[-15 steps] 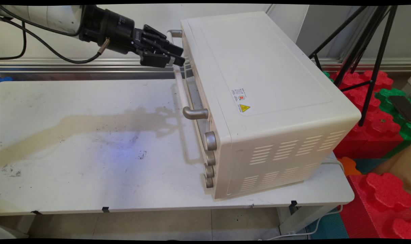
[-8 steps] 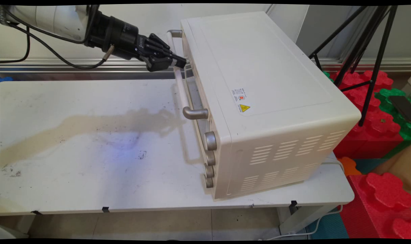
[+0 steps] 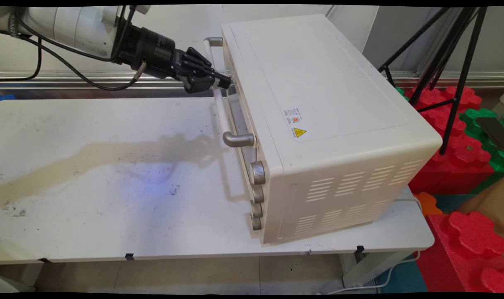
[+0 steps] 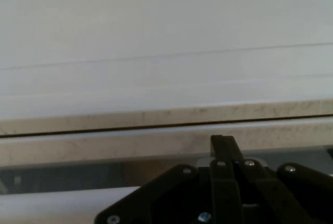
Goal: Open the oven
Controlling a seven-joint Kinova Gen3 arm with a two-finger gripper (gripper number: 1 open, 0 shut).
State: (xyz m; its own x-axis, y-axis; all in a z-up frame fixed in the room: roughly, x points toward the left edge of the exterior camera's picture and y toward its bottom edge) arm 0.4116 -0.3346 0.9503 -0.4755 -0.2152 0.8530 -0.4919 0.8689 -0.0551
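Observation:
A cream toaster oven (image 3: 318, 104) stands on the right part of the white table (image 3: 111, 224), its door facing left. Along the door's top runs a white bar handle (image 3: 220, 112) on metal brackets. My gripper (image 3: 221, 81) reaches in from the upper left and is shut on the far part of this handle. The door looks shut or nearly so. Several metal knobs (image 3: 258, 172) sit below the handle's near end. In the hand view the oven's top (image 4: 156, 78) fills most of the frame, the handle (image 4: 57, 203) crosses low down, and one fingertip (image 4: 222, 143) rises from the linkage.
The arm's shadow (image 3: 102, 151) runs across the table's middle. A black tripod (image 3: 455, 62) stands behind the oven at the right. Red and green foam blocks (image 3: 463, 162) lie on the floor past the table's right edge.
The gripper has moved down and to the right onto the oven's handle, and its fingers have closed around the bar. The oven stays where it was.

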